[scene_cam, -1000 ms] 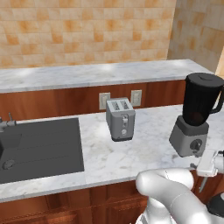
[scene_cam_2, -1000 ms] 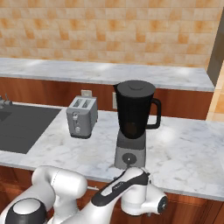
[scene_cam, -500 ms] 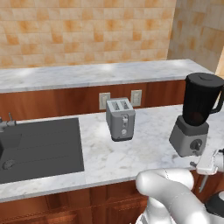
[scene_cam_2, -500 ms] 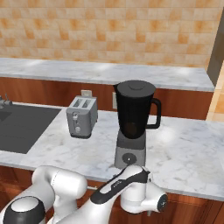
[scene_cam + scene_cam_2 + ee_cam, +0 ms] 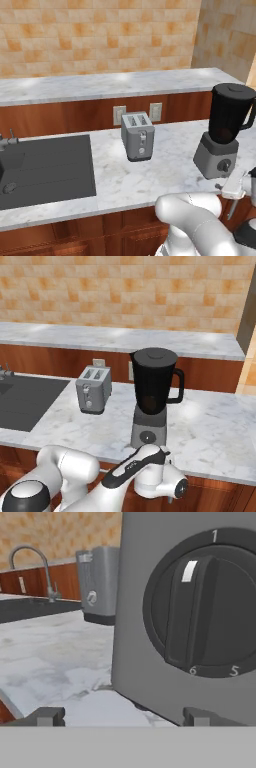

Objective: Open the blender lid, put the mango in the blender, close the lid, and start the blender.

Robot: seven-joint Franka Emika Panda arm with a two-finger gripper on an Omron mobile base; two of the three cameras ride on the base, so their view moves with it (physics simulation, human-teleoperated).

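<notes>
— Where is the blender (image 5: 152, 397) found relative to the gripper (image 5: 120, 714)?

— It is seen directly ahead in the hand view, very close; the round dial (image 5: 204, 602) on its grey base is faced, slightly right of the midline between the fingertips (image 5: 47, 716). The jaws are held apart, and nothing is gripped.

— And the lid (image 5: 234, 90)?

— It is seated on the jar.

— What room is left?

— The blender is set near the counter's (image 5: 210, 431) front edge. Bare marble is seen between it and the toaster (image 5: 137, 135).
</notes>
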